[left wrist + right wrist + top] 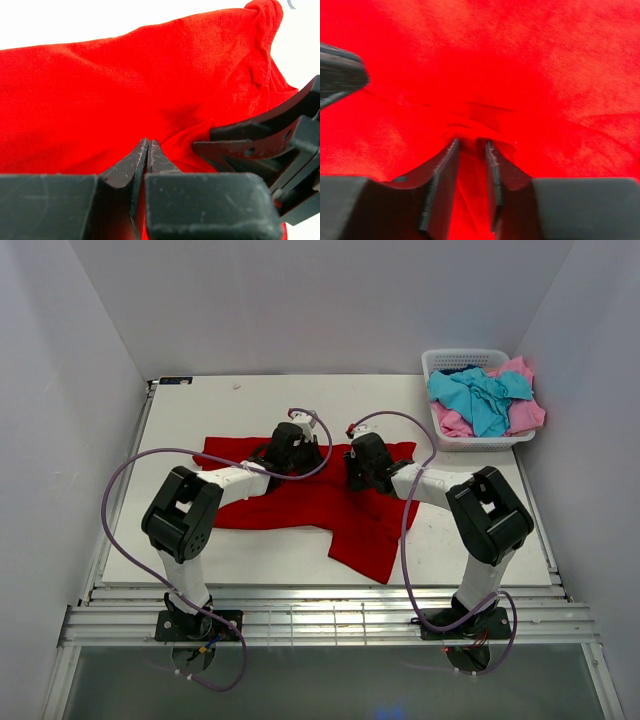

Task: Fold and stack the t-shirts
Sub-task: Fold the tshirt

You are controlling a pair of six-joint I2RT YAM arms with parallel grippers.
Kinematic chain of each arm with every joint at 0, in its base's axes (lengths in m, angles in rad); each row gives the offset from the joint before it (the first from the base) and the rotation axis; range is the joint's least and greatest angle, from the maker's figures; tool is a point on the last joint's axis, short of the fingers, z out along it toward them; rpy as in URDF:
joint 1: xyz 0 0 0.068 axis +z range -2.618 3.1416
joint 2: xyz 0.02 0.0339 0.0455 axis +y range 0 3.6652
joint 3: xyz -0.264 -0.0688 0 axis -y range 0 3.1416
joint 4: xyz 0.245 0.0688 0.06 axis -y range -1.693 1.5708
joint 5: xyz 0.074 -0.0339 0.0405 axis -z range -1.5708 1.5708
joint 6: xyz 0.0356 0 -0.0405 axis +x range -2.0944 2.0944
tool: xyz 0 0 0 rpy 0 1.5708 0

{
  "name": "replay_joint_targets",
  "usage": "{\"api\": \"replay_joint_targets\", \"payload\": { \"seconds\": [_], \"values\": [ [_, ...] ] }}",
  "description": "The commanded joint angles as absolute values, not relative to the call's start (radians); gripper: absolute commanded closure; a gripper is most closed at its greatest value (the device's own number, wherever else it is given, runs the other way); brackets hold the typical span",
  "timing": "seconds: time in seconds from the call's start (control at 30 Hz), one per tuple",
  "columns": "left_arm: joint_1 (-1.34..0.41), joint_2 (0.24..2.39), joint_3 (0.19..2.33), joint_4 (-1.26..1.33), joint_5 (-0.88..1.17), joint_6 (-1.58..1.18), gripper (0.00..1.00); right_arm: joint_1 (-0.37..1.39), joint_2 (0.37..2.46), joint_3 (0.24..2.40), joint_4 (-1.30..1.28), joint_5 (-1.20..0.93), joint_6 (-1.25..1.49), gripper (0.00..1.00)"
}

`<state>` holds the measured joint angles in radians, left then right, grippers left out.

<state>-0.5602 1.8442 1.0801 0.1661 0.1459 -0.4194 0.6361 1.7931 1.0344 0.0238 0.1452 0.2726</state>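
Red t-shirt (300, 502) is spread flat across the middle of the table (200, 410), w/ one flap reaching toward the near edge.

Top cam: both arms reach onto its far half, left gripper (296, 448) and right gripper (360, 462) near each other, side by side. Turquoise t-shirt (482, 400) and pink t-shirt (527, 416) are heaped in the white basket (465, 357) at the far right corner.

Left wrist cam: fingers pressed tight together, thin ridge of red cloth pinched btwn the tips. The other gripper's fingers sit just to the right on the same cloth.

Right wrist cam: jaws narrowed around a bunched fold of red fabric, clamped on it.
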Motion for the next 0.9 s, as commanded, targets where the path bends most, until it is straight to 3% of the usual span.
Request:
{"api": "replay_joint_targets", "payload": {
  "seconds": [0.0, 0.2, 0.57, 0.87],
  "values": [
    [-0.566, 1.841, 1.103, 0.192, 0.147, -0.414, 0.87, 0.634, 1.804, 1.068, 0.101, 0.083, 0.261, 0.75],
    [-0.566, 1.858, 1.101, 0.192, 0.141, -0.413, 0.87, 0.634, 1.764, 1.042, 0.112, 0.037, 0.259, 0.87],
    [-0.568, 1.896, 1.098, 0.19, 0.146, -0.431, 0.89, 0.667, 1.669, 0.979, 0.006, -0.109, 0.262, 0.88],
    [-0.568, 1.894, 1.095, 0.19, 0.141, -0.426, 0.9, 0.716, 1.721, 0.976, -0.025, -0.253, 0.258, 0.87]
  ]
}}
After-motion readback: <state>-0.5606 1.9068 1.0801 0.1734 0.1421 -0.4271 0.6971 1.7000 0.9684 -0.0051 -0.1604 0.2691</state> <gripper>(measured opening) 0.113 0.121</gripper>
